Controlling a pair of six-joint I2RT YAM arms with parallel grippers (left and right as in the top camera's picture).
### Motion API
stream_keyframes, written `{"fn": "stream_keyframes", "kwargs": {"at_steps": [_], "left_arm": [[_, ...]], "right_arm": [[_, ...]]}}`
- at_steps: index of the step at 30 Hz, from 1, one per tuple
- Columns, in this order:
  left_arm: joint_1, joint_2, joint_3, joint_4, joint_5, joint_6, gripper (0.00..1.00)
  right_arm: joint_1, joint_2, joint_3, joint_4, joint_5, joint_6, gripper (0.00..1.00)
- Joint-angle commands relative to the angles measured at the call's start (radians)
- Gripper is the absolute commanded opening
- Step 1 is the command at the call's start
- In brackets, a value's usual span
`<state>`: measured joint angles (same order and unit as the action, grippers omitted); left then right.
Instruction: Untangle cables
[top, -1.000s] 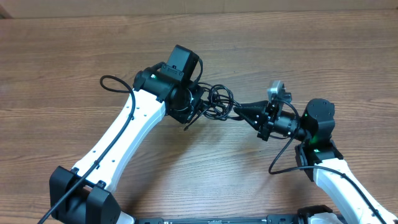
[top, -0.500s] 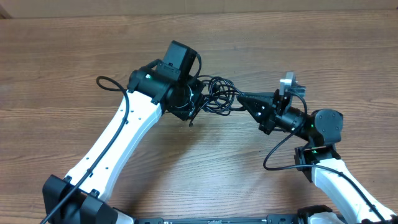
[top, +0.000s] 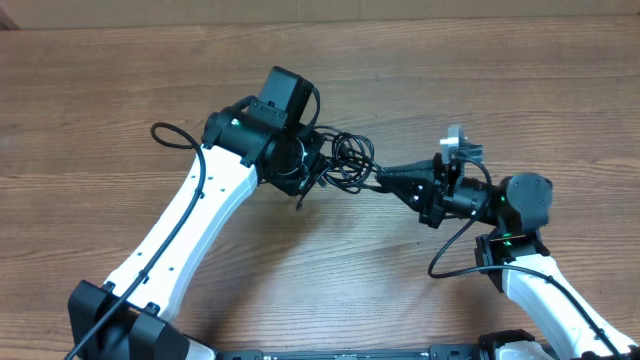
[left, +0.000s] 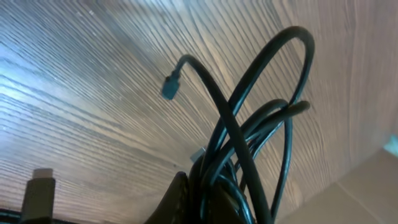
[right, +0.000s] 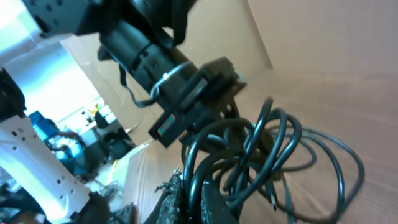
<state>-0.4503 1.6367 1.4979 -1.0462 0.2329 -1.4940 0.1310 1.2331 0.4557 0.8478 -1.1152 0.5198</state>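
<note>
**Cables.** The thin black flexible cables (top: 347, 160) form one tangled bundle of overlapping loops. The bundle is over the middle of the brown wood-grain table (top: 520, 80), slightly toward the far edge, between the two grippers. In the left wrist view the cables (left: 249, 143) rise from the fingers as several crossing loops. One loose strand ends in a small dark plug end (left: 169, 87) above the wood. In the right wrist view the cables (right: 267, 146) fan out as round coils, with the outer loops reaching toward the table on the right.

**Left arm.** The white left arm (top: 190, 215) runs from the near left corner up toward the centre, its black wrist turned to the right. The left gripper (top: 322, 170) is clenched on the left side of the bundle; strands emerge directly from between its fingers (left: 186, 199).

**Right arm.** The white right arm (top: 545, 290) rises from the near right corner, its forearm pointing left. The right gripper (top: 385, 178) is clamped on the right side of the bundle.
</note>
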Motion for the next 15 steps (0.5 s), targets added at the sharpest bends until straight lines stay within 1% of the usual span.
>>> {"fn": "stream_keyframes", "kwargs": {"at_steps": [1,4,8,13,15], "left_arm": [[0.063,0.039,-0.024,0.003,-0.149,-0.018,0.05],[0.055,0.039,-0.024,0.013,-0.127,0.033,0.04],[0.035,0.039,-0.023,0.031,-0.121,0.092,0.05],[0.001,0.039,-0.024,0.072,-0.074,0.104,0.04],[-0.018,0.039,-0.024,0.095,-0.075,0.104,0.04]], "right_arm": [[-0.007,-0.047,0.028,-0.074,-0.045,-0.084,0.04],[-0.007,-0.047,0.028,-0.143,0.035,-0.084,0.04],[-0.007,-0.035,0.028,-0.154,0.074,-0.084,0.04],[-0.007,0.000,0.028,-0.155,0.079,-0.084,0.04],[-0.007,0.028,0.028,-0.155,0.079,-0.083,0.06]]}}
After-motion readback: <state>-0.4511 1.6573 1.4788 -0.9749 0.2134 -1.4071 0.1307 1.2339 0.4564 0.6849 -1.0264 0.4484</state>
